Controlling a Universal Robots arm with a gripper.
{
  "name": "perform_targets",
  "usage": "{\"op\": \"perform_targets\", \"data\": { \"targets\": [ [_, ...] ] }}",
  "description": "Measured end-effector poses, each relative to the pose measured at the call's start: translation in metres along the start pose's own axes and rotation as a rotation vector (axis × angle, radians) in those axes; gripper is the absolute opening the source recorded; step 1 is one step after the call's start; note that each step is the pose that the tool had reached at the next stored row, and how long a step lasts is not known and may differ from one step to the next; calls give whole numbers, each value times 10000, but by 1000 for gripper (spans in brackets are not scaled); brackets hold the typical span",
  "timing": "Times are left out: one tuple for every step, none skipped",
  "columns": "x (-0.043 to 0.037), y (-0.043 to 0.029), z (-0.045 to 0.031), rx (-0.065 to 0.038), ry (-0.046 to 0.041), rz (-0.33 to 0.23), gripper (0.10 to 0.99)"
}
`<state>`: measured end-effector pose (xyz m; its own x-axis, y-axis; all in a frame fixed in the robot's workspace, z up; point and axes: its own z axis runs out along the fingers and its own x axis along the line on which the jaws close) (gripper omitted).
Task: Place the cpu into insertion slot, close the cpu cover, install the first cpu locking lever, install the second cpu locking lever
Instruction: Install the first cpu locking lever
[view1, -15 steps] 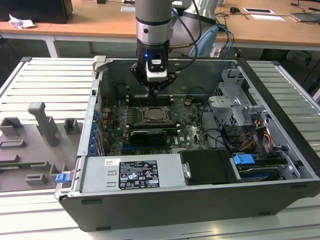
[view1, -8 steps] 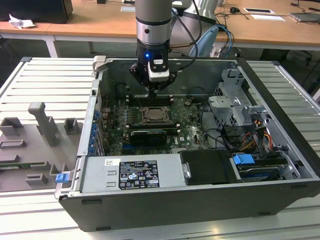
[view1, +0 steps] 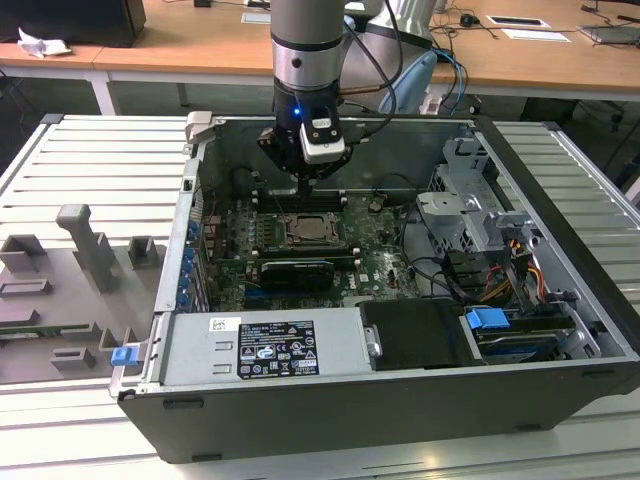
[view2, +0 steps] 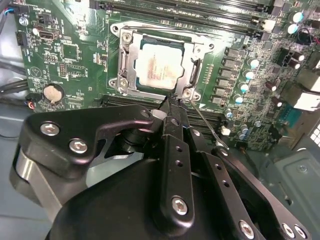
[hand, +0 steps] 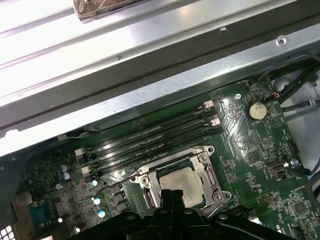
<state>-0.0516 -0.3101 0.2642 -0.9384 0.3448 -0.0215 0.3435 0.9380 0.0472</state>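
Silvery-grey square cpu (view2: 160, 67) flat, face up, under thin metal cpu cover (view2: 126, 65); we note tool (view2: 172, 102) fingers pressed together at cover's corner.

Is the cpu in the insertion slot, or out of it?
In. The cpu lies flat inside the insertion slot, its silvery top showing in both wrist views.

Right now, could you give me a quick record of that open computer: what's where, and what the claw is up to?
place: open case, arm over the motherboard
cpu: lies flat in the cover's window, pale top showing
cover: down around the cpu
lever: thin wire, angled out from the cover's corner
gripper: shut, tips at that corner beside the lever
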Motion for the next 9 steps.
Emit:
{"op": "perform_targets", "data": {
  "targets": [
    [0, 0, 0, -1, 2, -53, 106],
    [0, 0, 0, -2, 4, -91, 106],
    [0, 0, 0, -4, 7, -166, 106],
    [0, 0, 0, -4, 9, -202, 106],
    [0, 0, 0, -5, 11, -245, 106],
    [0, 0, 0, -7, 14, -302, 106],
    [0, 0, 0, -7, 16, -344, 106],
    [0, 0, 0, -9, 19, -402, 106],
    [0, 0, 0, -10, 21, -447, 106]
  ]
}}
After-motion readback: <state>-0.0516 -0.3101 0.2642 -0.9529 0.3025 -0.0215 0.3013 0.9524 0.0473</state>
